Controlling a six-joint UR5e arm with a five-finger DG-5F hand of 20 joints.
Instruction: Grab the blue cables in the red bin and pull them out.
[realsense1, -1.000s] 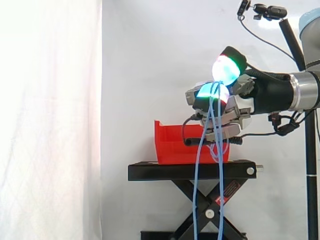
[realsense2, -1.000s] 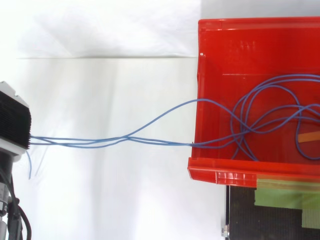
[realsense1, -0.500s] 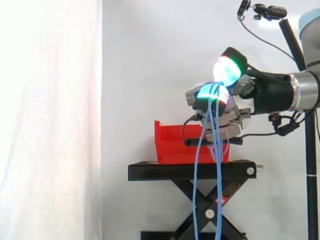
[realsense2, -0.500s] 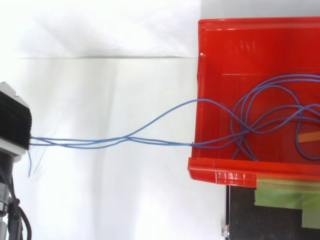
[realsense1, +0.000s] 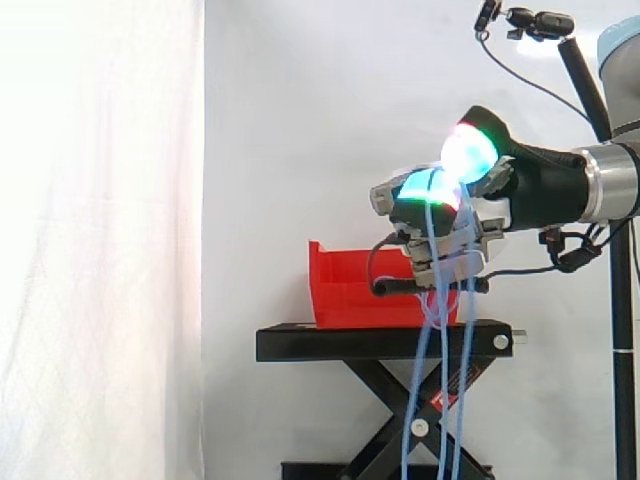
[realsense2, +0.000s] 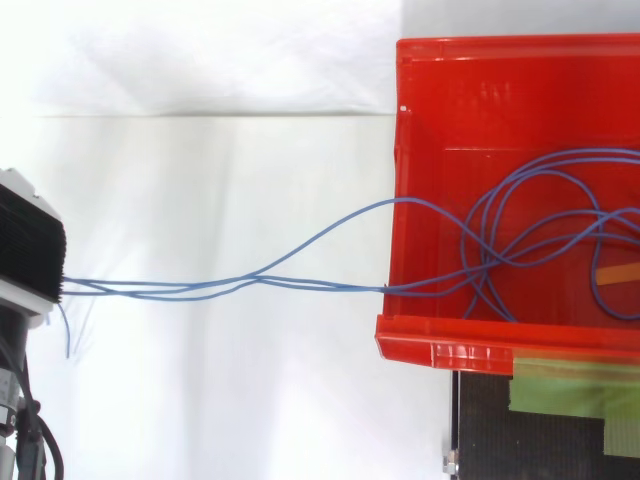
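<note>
Well out beside the red bin (realsense1: 350, 290) on its black stand (realsense1: 330, 343), the hand (realsense1: 520, 180) was raised, likely so that a pull would lift the blue cables (realsense2: 160, 289) over the bin's wall; its fingertips (realsense1: 425, 187) were curled and pinched the strands, which hung down past the stand; most loops lay inside the bin; a few strands stretched out across its left wall in the top view.
</note>
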